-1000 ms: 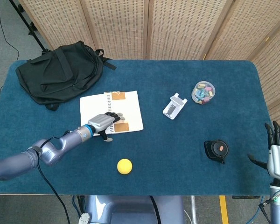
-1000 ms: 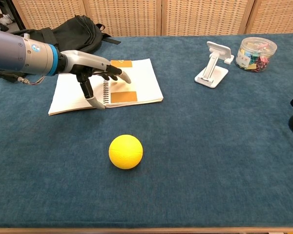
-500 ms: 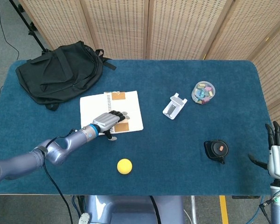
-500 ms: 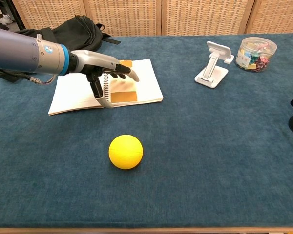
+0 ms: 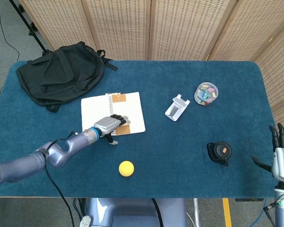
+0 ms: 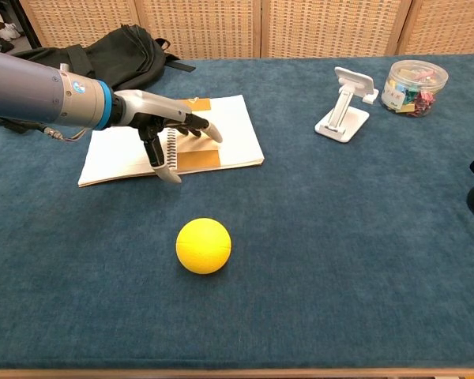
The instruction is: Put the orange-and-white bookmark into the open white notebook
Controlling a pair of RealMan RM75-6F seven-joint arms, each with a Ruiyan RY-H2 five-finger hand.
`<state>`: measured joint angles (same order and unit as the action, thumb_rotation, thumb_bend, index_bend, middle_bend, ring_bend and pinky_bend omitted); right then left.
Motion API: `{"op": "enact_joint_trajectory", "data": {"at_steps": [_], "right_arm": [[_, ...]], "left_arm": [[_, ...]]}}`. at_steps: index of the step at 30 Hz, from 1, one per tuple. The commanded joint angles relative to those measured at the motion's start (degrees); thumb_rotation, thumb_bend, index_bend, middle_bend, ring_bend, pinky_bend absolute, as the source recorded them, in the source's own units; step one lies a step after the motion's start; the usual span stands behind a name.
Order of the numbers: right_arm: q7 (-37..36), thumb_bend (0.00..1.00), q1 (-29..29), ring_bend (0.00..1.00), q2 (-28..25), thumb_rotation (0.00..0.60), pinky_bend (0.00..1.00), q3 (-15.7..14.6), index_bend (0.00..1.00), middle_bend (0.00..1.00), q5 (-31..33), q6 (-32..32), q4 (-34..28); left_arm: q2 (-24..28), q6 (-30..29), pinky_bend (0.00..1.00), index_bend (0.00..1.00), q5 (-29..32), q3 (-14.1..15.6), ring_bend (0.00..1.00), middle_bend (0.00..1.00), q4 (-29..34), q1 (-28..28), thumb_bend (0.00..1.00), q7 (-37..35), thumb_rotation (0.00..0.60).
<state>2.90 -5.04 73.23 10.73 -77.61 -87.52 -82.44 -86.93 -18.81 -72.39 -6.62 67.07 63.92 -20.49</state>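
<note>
The open white notebook lies left of the table's middle. An orange bookmark lies flat on its right page near the front edge. A second orange piece sits at the top of that page. My left hand hovers low over the spiral binding, fingers spread and reaching over the bookmark, thumb pointing down; it holds nothing. My right hand stays at the table's far right edge with fingers apart and empty.
A yellow ball rests in front of the notebook. A black backpack lies at the back left. A white phone stand, a jar of clips and a black device are on the right.
My left hand has shifted a little to the right and dropped lower over the right page and bookmark. The bookmark has slid slightly toward the front edge; the right hand has not moved.
</note>
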Motion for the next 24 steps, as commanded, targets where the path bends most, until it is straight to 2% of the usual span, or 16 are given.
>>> {"op": "enact_joint_trajectory", "data": {"at_steps": [1, 24], "right_arm": [[0.02, 0.0, 0.01, 0.0, 0.0, 0.6, 0.0, 0.0, 0.0, 0.0, -0.04, -0.05, -0.01], [-0.14, 0.0, 0.24, 0.0, -0.12, 0.6, 0.0, -0.15, 0.0, 0.0, -0.29, -0.24, -0.16]], "left_arm": [[-0.01, 0.06, 0.0, 0.07, -0.08, -0.1, 0.0, 0.0, -0.01, -0.04, 0.25, 0.07, 0.6], [1.03, 1.03, 0.0, 0.07, 0.53, -0.42, 0.0, 0.0, 0.22, -0.69, 0.25, 1.38, 0.6]]}}
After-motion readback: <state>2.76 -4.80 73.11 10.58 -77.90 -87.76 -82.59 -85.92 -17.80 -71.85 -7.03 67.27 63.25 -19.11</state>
